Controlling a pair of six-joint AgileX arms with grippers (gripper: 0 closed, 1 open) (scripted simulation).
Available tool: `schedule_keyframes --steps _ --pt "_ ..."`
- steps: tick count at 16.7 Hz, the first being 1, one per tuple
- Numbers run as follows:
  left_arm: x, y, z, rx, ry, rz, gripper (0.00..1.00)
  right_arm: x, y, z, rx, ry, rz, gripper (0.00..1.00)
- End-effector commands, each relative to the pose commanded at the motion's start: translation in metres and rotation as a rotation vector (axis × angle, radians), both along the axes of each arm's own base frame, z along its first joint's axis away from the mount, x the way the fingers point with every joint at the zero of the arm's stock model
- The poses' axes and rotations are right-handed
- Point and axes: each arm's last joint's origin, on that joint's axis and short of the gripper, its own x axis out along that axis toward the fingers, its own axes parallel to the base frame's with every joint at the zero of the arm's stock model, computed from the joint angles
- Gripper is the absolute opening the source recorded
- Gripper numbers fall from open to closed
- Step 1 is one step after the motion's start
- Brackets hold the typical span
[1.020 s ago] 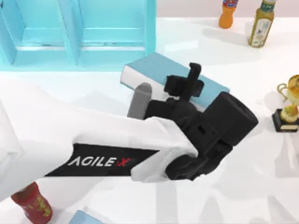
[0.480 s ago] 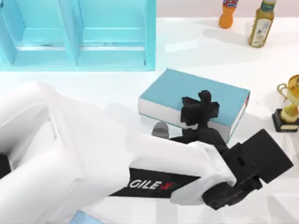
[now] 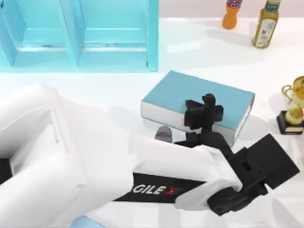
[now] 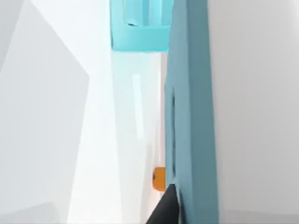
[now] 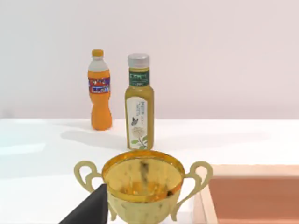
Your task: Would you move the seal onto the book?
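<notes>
The top camera looks down at a slant on the table (image 3: 199,47) from high up. The left wrist camera sits very close beside the book (image 3: 199,97), looking along its blue cover (image 4: 191,116). The right wrist camera looks low across the table, right behind the gold trophy (image 5: 142,184). Every view catches the orange bottle (image 3: 231,14).

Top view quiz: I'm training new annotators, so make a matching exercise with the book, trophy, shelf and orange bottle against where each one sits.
Things:
1. book
2. trophy
3. shelf
4. orange bottle

Places:
A. far left part of the table
B. right edge of the table
C. middle of the table, under the left gripper
D. far edge, beside the olive bottle

Pairs: 1-C; 2-B; 3-A; 4-D
</notes>
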Motion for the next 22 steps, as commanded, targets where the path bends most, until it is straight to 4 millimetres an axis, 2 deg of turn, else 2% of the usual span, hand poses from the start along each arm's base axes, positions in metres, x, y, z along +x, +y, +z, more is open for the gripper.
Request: schedule_keyframes --steps 6,12,16,22 --pt "-0.001 0.0 -0.002 0.005 0.003 0.001 0.0 0.0 0.0 0.0 0.0 0.0 0.0 1.0" --pt "-0.001 0.0 -0.03 0.004 0.003 0.001 0.0 0.0 0.0 0.0 0.0 0.0 0.0 1.0" --pt "-0.001 0.0 -0.031 0.004 0.003 0.001 0.0 0.0 0.0 0.0 0.0 0.0 0.0 1.0" --pt "-0.001 0.0 -0.031 0.004 0.003 0.001 0.45 0.0 0.0 0.0 0.0 0.0 0.0 1.0"
